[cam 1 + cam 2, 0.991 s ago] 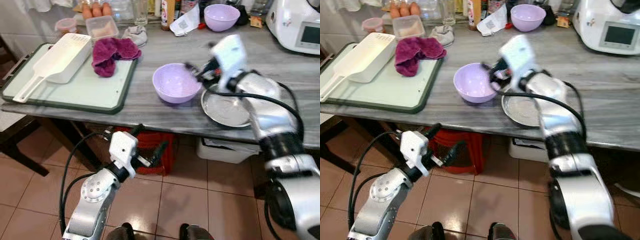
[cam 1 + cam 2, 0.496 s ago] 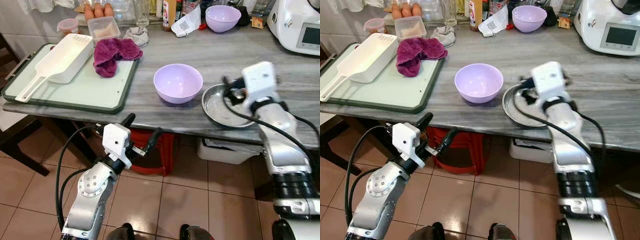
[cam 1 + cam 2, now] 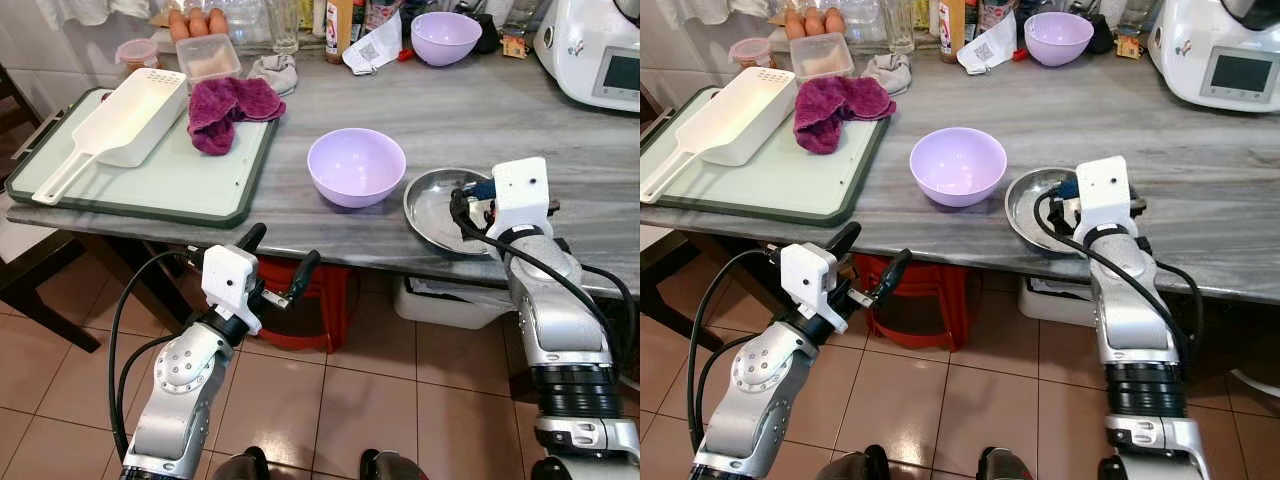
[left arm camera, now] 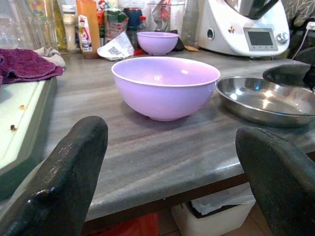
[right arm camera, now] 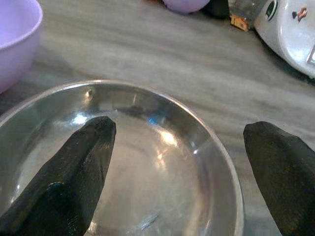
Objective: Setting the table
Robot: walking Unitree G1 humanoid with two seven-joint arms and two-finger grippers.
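Right gripper (image 5: pixel 172 167) has drawn back from lilac bowl (image 3: pixel 356 166), empty fingers spread over steel plate (image 3: pixel 435 210).

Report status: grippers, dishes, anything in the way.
Right gripper open over steel plate. Left gripper open, in front of table edge. Purple bowl beside plate, free. No obstruction between them.

Home kitchen: marble counter (image 3: pixel 560 120), egg tray (image 3: pixel 195 20), food processor (image 3: pixel 590 45), tiled floor (image 3: pixel 400 390).

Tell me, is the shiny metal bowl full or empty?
Empty. The right wrist view looks straight into the metal bowl and shows only bare, shiny metal, with the open right gripper over it.
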